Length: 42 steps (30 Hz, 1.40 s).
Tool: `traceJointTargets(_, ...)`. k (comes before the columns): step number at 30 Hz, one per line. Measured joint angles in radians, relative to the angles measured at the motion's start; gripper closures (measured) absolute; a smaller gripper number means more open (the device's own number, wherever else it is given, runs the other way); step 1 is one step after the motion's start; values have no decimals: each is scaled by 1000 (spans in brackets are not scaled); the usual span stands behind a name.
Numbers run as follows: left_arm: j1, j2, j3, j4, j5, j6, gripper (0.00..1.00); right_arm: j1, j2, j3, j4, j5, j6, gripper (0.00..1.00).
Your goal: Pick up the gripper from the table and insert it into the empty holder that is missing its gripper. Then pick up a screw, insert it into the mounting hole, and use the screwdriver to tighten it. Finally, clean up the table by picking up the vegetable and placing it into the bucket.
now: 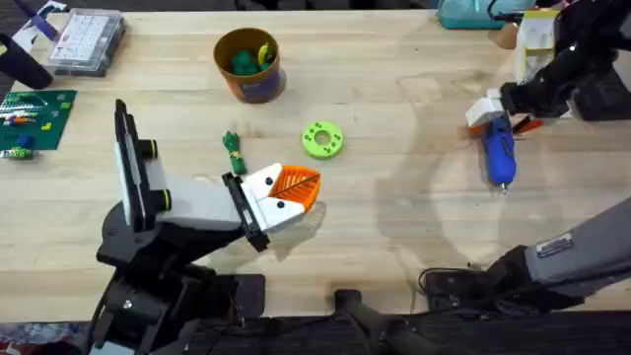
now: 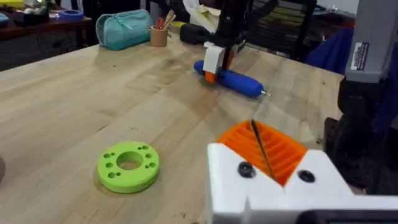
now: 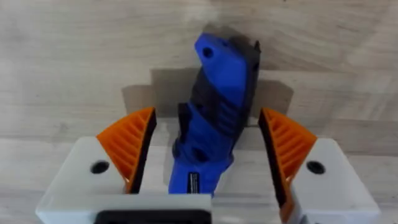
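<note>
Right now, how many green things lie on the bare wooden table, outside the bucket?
3: a bright green ring-shaped disc near the table's middle, a slim green toy vegetable to its left, beside the black holder's flange, and a green circuit board at the table's far left edge. Others may be hidden inside the yellow-orange bucket.

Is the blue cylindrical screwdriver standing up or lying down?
Lying down: the blue cylindrical screwdriver rests flat on the wooden table, between the right gripper's open fingers.

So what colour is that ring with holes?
Bright green plastic ring-shaped disc, clearest in the left wrist view.
</note>
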Motion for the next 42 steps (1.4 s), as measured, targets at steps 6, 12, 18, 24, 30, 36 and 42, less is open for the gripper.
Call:
traceJointTargets(6,0,0,0,0,0,0,981,0,25,0,34,3,52,12)
traceJointTargets(12,0,0,0,0,0,0,983,-2,27,-1,53,17,76,282)
traceJointTargets(18,0,0,0,0,0,0,981,-4,36,-1,58,22,73,975)
traceJointTargets(24,0,0,0,0,0,0,983,-4,36,-1,57,22,72,975)
traceJointTargets(30,0,0,0,0,0,0,982,-4,33,0,33,20,72,975)
traceJointTargets(36,0,0,0,0,0,0,982,-3,-23,9,-12,10,72,975)
traceJointTargets(42,0,0,0,-1,0,0,983,-3,-146,81,-33,-11,72,975)
